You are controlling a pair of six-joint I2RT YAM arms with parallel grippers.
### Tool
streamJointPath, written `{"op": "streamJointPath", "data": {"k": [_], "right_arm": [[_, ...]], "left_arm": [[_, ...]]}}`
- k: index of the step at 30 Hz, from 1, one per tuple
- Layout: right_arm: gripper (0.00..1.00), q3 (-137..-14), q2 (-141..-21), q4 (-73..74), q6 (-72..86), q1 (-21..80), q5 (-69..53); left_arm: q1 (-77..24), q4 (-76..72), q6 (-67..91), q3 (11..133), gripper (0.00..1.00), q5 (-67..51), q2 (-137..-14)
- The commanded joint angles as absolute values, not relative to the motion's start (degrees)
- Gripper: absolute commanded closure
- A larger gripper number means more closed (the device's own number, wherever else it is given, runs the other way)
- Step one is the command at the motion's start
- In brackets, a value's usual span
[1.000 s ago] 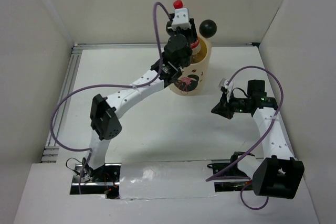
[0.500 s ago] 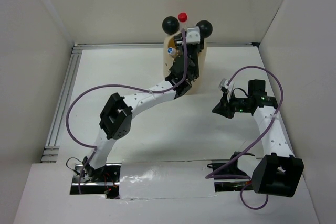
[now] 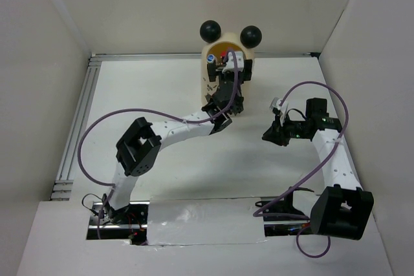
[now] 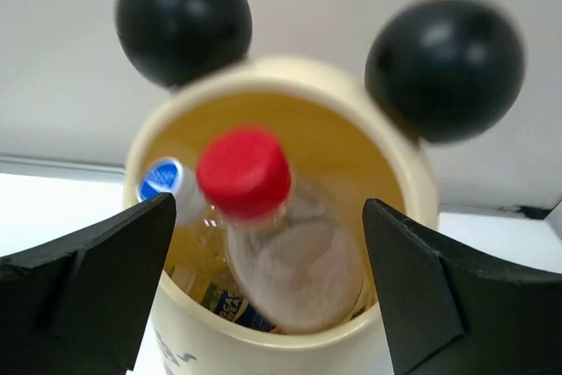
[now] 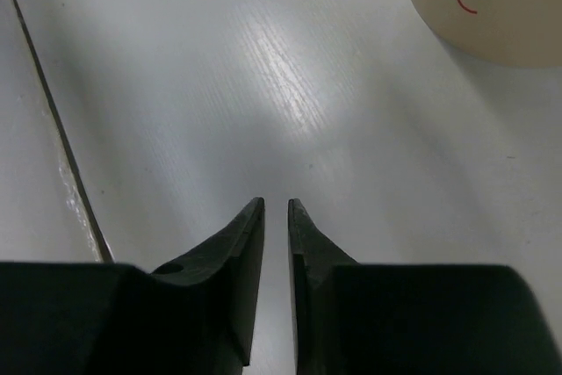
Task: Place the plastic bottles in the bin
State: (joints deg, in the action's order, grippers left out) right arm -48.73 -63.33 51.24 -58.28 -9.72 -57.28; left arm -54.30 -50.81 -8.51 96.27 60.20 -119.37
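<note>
Plastic bottles (image 4: 294, 261) sit inside the bin (image 4: 420, 183) rim, left gripper (image 4: 268, 208) released, right gripper (image 5: 275, 205) seemingly clenched.

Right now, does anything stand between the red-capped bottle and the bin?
Nothing visible does. The red-capped bottle is already inside the bin, beside a blue-capped bottle; the left end effector is open and apart from it.

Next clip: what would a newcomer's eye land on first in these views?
The cream bin with two black ball ears at the far side of the table stands out first. A red-capped bottle leans in its mouth beside a blue-capped bottle. The left gripper hangs wide open over that mouth, while the right gripper sits nearly closed and empty off to the right.
</note>
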Motion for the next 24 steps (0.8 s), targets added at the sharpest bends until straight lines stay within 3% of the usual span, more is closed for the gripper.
{"op": "streamJointPath", "data": {"k": [1, 2, 3, 6, 9, 11, 18, 20, 24], "right_arm": [[0.74, -49.3, -63.5, 52.6, -60.1, -10.3, -57.5], [0.63, -49.3, -63.5, 53.2, -60.8, -10.3, -57.5], [0.33, -49.3, -63.5, 53.2, -60.8, -10.3, -57.5], [0.02, -49.3, -63.5, 52.6, -59.5, -10.3, -57.5], [0.00, -49.3, -63.5, 51.0, -56.5, -10.8, -57.5], [0.00, -49.3, -63.5, 49.4, -54.2, -10.8, -56.8], [0.00, -49.3, -62.9, 33.9, -26.7, -11.9, -46.2], [0.00, -49.9, -61.0, 31.6, -23.6, -12.4, -43.8], [0.00, -48.6, -59.1, 28.1, -19.4, -12.4, -37.2]], "left_arm": [[-55.1, -50.3, -1.1, 97.3, 0.00, 58.7, -109.9], [-55.6, -49.7, -1.8, 97.3, 0.00, 58.7, -109.0], [-56.4, -49.7, -2.7, 97.3, 0.00, 58.1, -108.0], [-57.8, -49.7, -4.8, 96.3, 0.00, 58.0, -103.1], [-58.4, -41.4, -0.7, 93.0, 0.00, 58.5, -95.4], [-58.4, -26.1, 5.0, 89.4, 0.00, 56.3, -90.1], [-51.2, 4.2, 23.5, 65.5, 0.00, 35.1, -62.7], [-47.0, 9.3, 27.1, 54.5, 0.00, 29.7, -54.5], [-41.1, 13.1, 28.5, 46.9, 0.00, 24.4, -44.0]]}}
